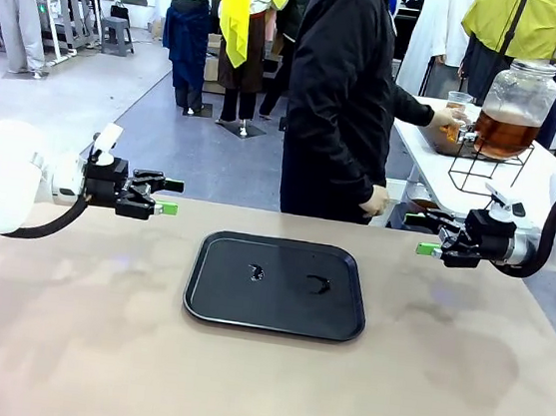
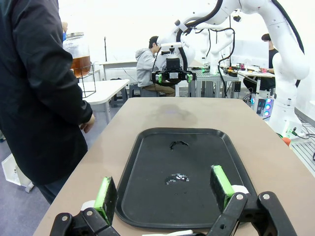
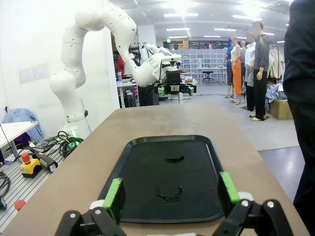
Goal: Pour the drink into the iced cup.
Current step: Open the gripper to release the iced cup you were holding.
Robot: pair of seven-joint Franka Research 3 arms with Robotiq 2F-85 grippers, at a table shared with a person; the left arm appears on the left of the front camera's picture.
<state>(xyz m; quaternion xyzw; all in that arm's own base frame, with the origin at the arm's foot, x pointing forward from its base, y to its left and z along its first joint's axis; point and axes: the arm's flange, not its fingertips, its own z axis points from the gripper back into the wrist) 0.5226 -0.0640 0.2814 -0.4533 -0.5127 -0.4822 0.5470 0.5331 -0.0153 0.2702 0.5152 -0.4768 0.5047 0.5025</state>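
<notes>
Drink (image 1: 504, 133) fills a jar (image 1: 516, 107) on a side worktop (image 1: 536, 187); front view shows the person's hand (image 1: 449, 118) holding a cup (image 1: 457, 106) at its tap. Both end effectors, left (image 1: 167, 196) and right (image 1: 425, 235), hang wide open and empty either side of the tray (image 1: 279, 284).

A black tray (image 1: 277, 284) is seen on a beige table (image 1: 81, 346). Amber-brown drink (image 1: 504, 133) is held in a clear glass jar (image 1: 517, 107). A black jacket (image 1: 339, 95) is worn by the person.
</notes>
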